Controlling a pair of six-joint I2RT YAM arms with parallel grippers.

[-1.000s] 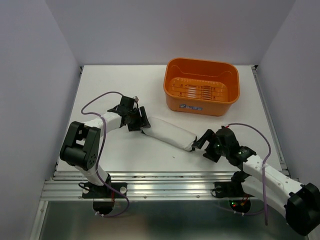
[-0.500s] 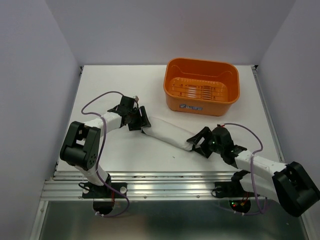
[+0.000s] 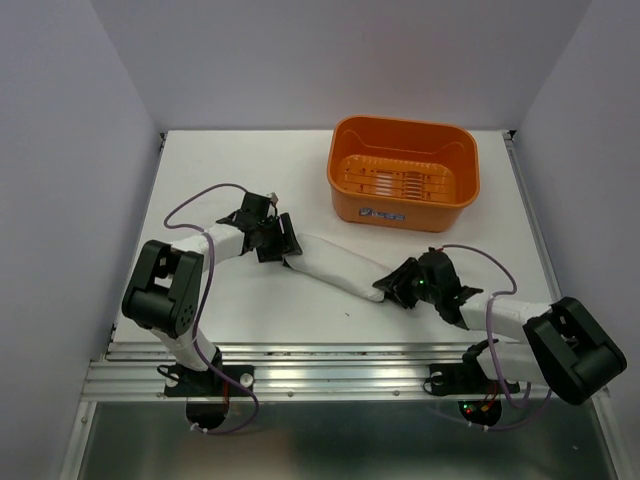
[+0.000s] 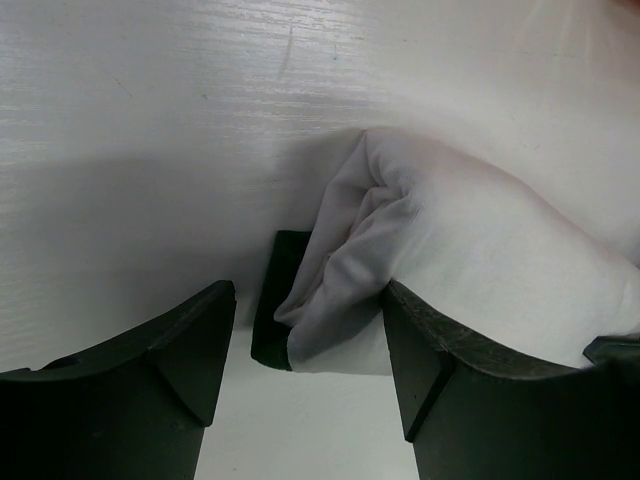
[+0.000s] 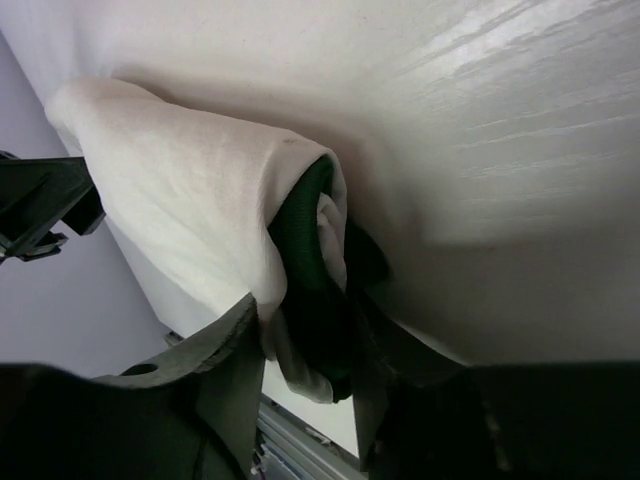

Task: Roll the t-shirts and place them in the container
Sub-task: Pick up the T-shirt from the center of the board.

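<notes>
The soft white cloth t-shirt with dark green core (image 3: 335, 265) lies rolled on the white counter (image 3: 230, 160), running 10 to 4 o'clock. Left jaws straddle its 10 o'clock end, half open; right jaws pinch the 4 o'clock end. Light and limp, it looks likely to unroll: grip both ends.
</notes>
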